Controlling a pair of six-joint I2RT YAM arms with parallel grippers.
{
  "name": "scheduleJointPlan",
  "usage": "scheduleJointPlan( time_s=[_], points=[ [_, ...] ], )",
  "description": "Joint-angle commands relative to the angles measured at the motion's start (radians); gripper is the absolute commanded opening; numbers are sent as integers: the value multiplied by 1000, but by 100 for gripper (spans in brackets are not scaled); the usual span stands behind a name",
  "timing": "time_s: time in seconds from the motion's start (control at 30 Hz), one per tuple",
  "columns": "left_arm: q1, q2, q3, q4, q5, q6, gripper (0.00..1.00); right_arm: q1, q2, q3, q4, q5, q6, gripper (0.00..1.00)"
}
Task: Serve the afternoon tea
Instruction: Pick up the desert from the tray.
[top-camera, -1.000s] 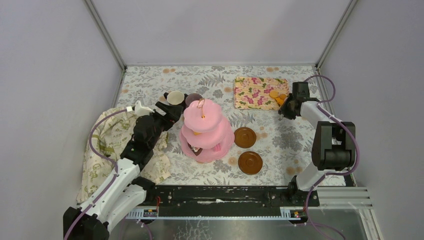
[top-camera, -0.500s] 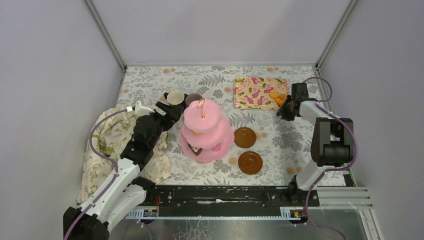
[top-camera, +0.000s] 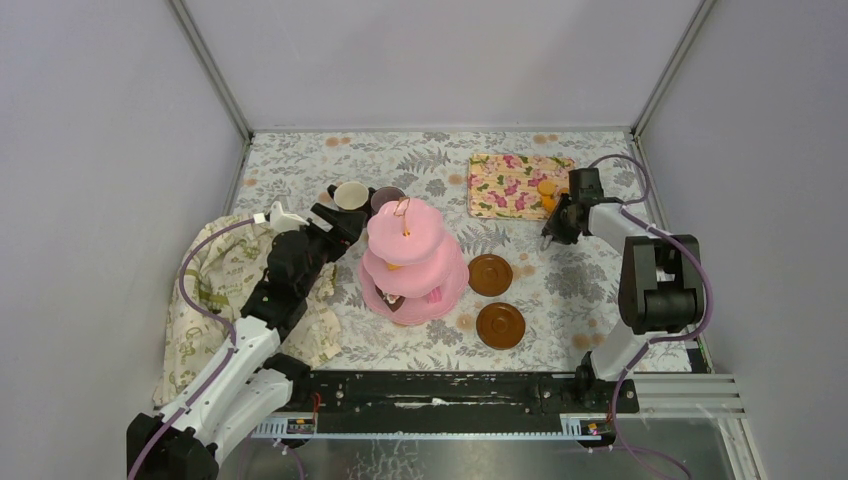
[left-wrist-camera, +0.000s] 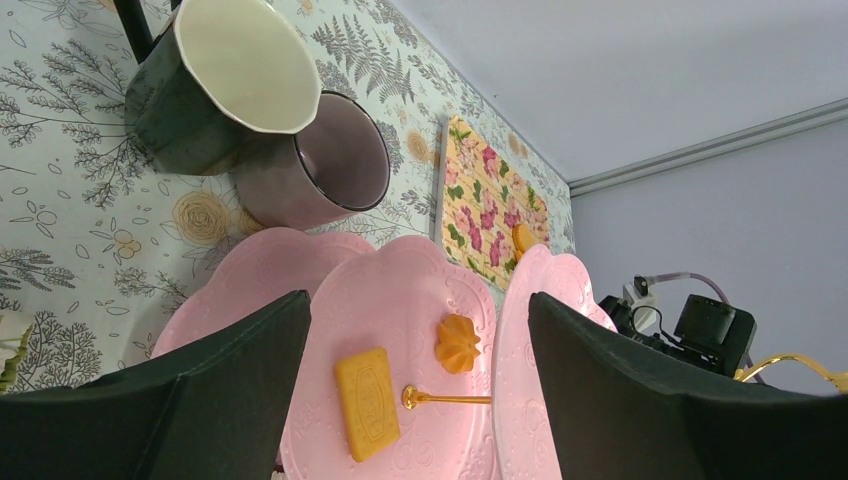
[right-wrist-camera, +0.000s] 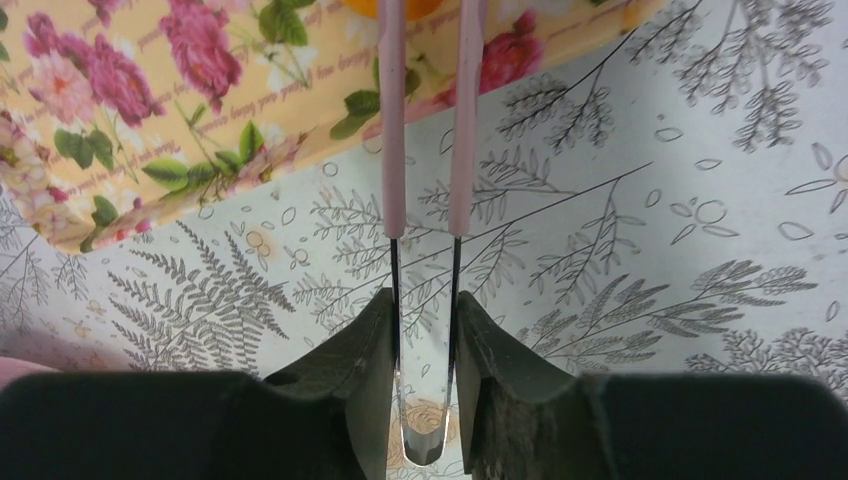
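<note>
The pink three-tier cake stand (top-camera: 410, 262) stands mid-table. Its middle tier (left-wrist-camera: 400, 330) carries a yellow biscuit (left-wrist-camera: 366, 402) and an orange swirl sweet (left-wrist-camera: 458, 342). Two dark mugs (top-camera: 350, 195) (top-camera: 386, 198) sit just behind it, and two brown saucers (top-camera: 490, 274) (top-camera: 500, 325) lie to its right. My left gripper (top-camera: 335, 222) hovers open at the stand's left side, its jaws wide with nothing between them (left-wrist-camera: 418, 300). My right gripper (top-camera: 556, 222) is shut on metal tongs (right-wrist-camera: 392, 120). Their pink tips pinch an orange sweet (right-wrist-camera: 425, 7) at the tray's edge.
The floral tray (top-camera: 505, 185) lies at the back right with orange sweets (top-camera: 547, 187) at its right end. A leaf-print cloth (top-camera: 215, 290) is bunched under my left arm. Enclosure walls stand on three sides.
My right gripper has moved left along the tray's right end with the tongs. The left arm has not moved.
</note>
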Motion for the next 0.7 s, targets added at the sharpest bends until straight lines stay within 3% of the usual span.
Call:
scheduleJointPlan(
  time_s=[0.0,0.67],
  points=[
    [8,-9,-13,60,12,-3,87,46,-63,-3,8,6,19,32],
    [9,-53,-13,27,-5,15,87,206,-46,53,-7,71,80,31]
  ],
)
